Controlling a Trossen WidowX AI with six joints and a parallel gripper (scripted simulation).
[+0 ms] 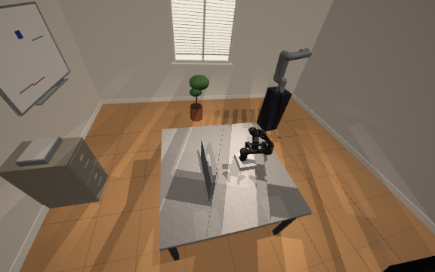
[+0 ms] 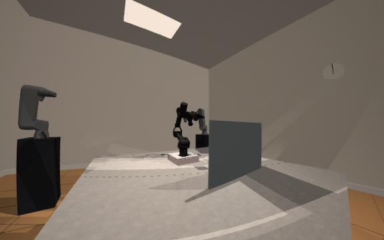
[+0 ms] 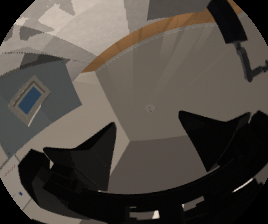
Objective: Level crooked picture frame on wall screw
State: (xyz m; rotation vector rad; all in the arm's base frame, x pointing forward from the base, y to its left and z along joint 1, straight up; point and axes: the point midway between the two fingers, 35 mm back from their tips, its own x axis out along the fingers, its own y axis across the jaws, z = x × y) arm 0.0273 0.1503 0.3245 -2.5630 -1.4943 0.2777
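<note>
The picture frame [image 3: 42, 86], pale with a blue picture, hangs on the grey-blue panel [image 1: 206, 171] [image 2: 235, 153] [image 3: 60, 87]. The wrist view is upside down. There the frame's edges are not parallel to the panel's; turned upright, its right side looks higher. The screw and notched strip are hidden. The top camera sees the panel nearly edge-on, and the exterior camera sees its back, so neither shows the picture. My gripper [image 3: 147, 119] is open and empty, away from the frame, which is off to the left in the wrist view.
The panel stands upright on the grey table [image 1: 236, 219] [image 2: 129, 207]. My arm stands on a white base block [image 1: 248, 165] [image 2: 183, 160] on one side of it. A black pedestal [image 1: 274, 107] with a grey arm is beyond the table. A cabinet [image 1: 57, 177] and plant [image 1: 198, 82] stand farther off.
</note>
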